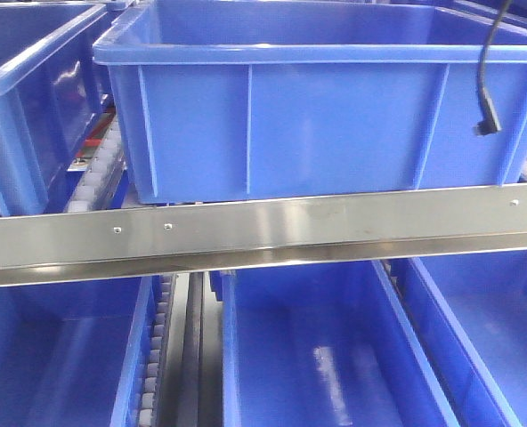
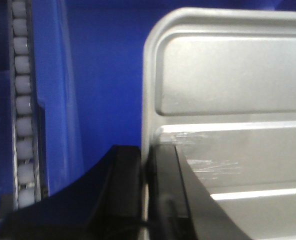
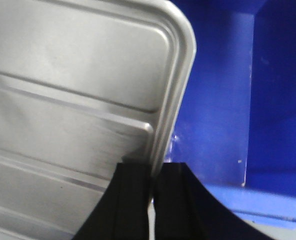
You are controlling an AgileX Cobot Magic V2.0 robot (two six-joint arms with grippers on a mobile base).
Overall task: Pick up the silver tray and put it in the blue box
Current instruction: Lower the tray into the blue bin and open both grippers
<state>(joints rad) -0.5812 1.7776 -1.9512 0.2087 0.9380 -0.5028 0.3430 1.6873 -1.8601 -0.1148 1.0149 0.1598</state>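
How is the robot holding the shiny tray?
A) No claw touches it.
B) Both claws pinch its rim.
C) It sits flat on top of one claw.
B: the left gripper is shut on the rim of the silver tray at one edge, and the right gripper is shut on the rim at another.

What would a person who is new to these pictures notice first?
The silver tray fills both wrist views, its rim pinched at one side by the left hand and at the opposite side by the right hand. In the front view, the big blue box stands above a shiny metal rail.
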